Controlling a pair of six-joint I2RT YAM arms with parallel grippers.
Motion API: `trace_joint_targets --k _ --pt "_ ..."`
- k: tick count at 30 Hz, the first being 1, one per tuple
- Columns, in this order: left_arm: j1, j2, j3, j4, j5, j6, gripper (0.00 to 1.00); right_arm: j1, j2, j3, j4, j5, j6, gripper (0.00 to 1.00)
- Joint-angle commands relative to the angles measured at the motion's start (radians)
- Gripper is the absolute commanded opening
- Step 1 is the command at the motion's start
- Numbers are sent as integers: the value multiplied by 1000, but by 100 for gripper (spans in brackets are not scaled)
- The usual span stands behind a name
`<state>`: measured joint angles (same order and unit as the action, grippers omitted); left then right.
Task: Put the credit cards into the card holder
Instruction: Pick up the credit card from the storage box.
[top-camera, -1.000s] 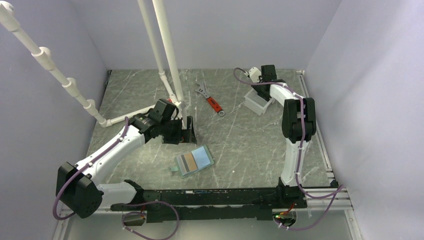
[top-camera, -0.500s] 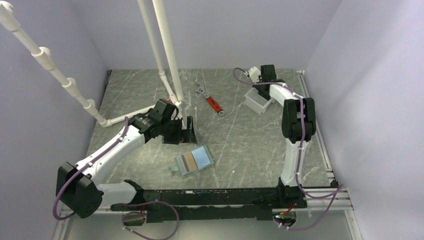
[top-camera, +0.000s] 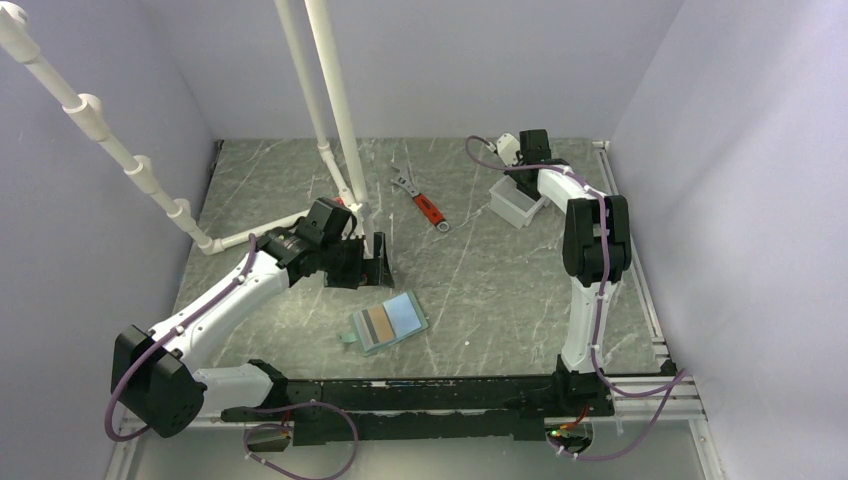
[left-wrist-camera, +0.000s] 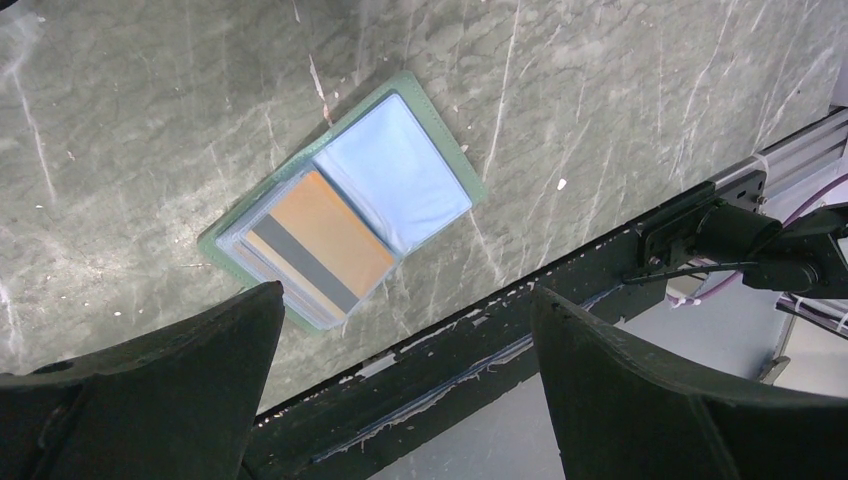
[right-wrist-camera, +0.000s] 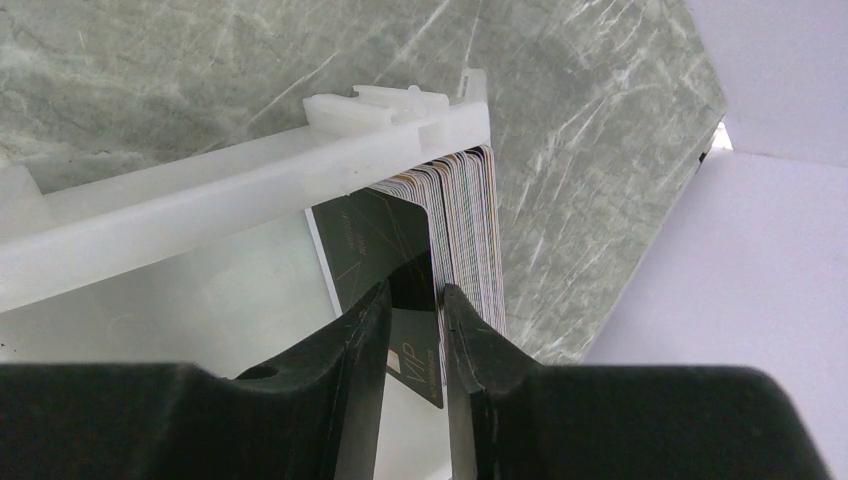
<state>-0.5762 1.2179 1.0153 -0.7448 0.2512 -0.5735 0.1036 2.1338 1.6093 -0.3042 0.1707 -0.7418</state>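
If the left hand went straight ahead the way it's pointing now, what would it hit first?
Probably the open card holder, near its tan card; depth is unclear, so possibly bare table beside it.

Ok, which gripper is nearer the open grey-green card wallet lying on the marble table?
Left. The left gripper hangs just beyond the wallet; the right gripper is far off, in the white plastic tub.
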Motion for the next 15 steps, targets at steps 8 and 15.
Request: trace_joint_targets --k 8,15 --pt "4 -32 -4 25 25 -16 99 -4 -64 26 25 44 -13 29" --pt "4 -29 -3 27 25 -15 99 -3 -56 38 17 47 -14 31"
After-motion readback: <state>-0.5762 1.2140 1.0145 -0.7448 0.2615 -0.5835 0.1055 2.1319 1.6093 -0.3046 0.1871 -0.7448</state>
